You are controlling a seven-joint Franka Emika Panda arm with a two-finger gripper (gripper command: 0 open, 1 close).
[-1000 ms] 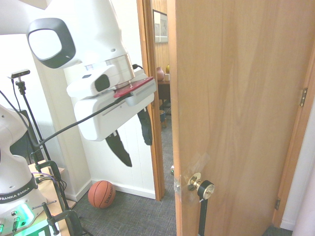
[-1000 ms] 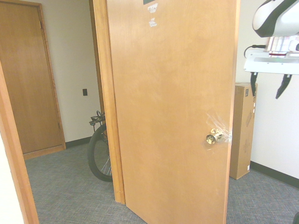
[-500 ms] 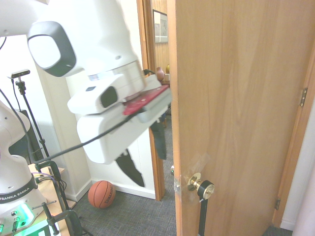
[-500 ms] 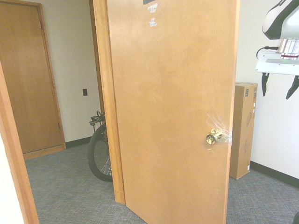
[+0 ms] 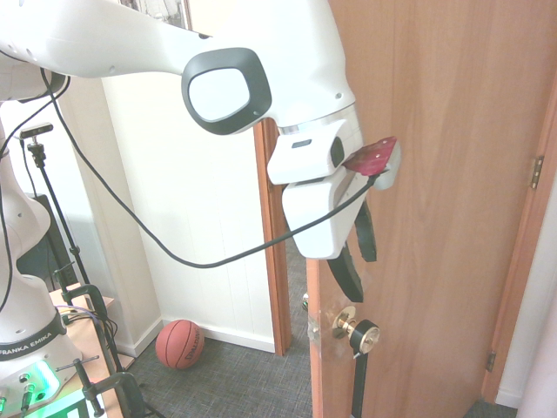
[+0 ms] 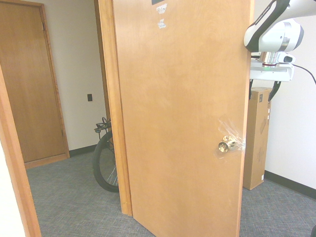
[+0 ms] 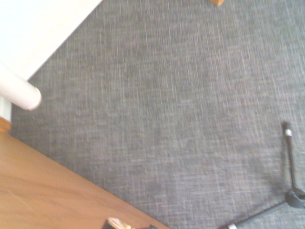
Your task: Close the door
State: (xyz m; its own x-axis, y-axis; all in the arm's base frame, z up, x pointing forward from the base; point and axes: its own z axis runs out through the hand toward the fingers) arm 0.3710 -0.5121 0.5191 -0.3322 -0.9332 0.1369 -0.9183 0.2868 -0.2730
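The floor (image 5: 235,383) was covered in grey carpet. A basketball (image 5: 180,344) rested directly on it; a tall cardboard box (image 6: 256,143) stood upright on it.

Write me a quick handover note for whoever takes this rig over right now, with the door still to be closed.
Tool: open, nothing held, above the knob in the first exterior view; contact with the door not visible.
Door: ajar, its free edge away from the frame. A black strap hangs from the knob; clear tape shows around the other side's knob.
Nearby: basketball on the carpet by the wall.
Done: tool brought near the door's knob side.
Left: close the door.
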